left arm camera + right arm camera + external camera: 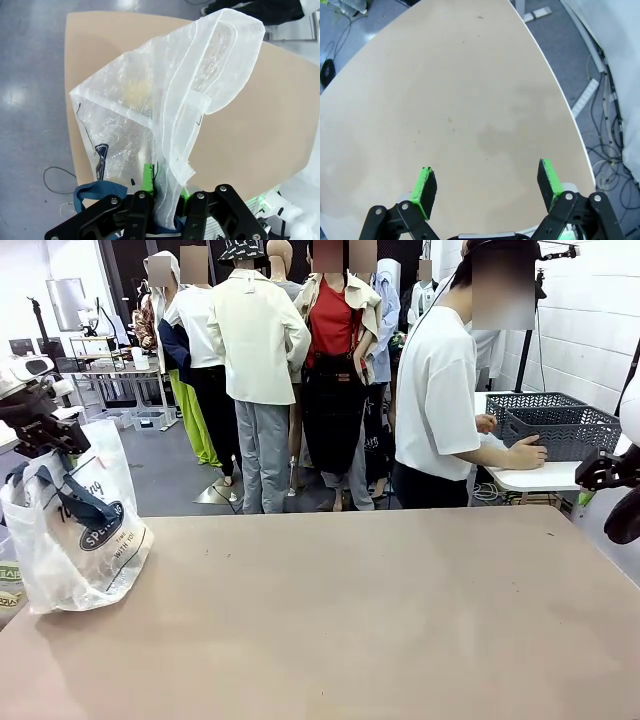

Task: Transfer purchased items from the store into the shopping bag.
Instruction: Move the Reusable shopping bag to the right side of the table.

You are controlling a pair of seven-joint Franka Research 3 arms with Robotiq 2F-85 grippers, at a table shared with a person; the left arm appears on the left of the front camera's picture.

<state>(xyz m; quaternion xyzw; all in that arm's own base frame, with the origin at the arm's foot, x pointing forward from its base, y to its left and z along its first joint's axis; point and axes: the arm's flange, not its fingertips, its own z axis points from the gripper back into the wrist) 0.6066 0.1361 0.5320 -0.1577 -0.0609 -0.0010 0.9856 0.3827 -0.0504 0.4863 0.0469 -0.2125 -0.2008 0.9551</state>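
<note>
The shopping bag [75, 530] stands on the table's left end, a translucent white tote with navy straps and dark print. My left gripper [45, 438] is above it, shut on the bag's top edge. In the left wrist view the crinkly plastic of the bag [170, 100] hangs away from my left gripper [165, 205], pinched between the green pads, with a blue strap [95, 192] beside them. My right gripper [487, 187] is open over the bare table [470, 100], and it sits at the right edge [598, 472] of the front view. Printed green and yellow packages show beside the bag at the left edge of the front view.
A person in a white T-shirt [435, 390] stands at the far side, one hand on dark grey lattice baskets [560, 425] that sit on a white side table [540, 478]. Cables lie on the floor [605, 130] past the table's rounded edge.
</note>
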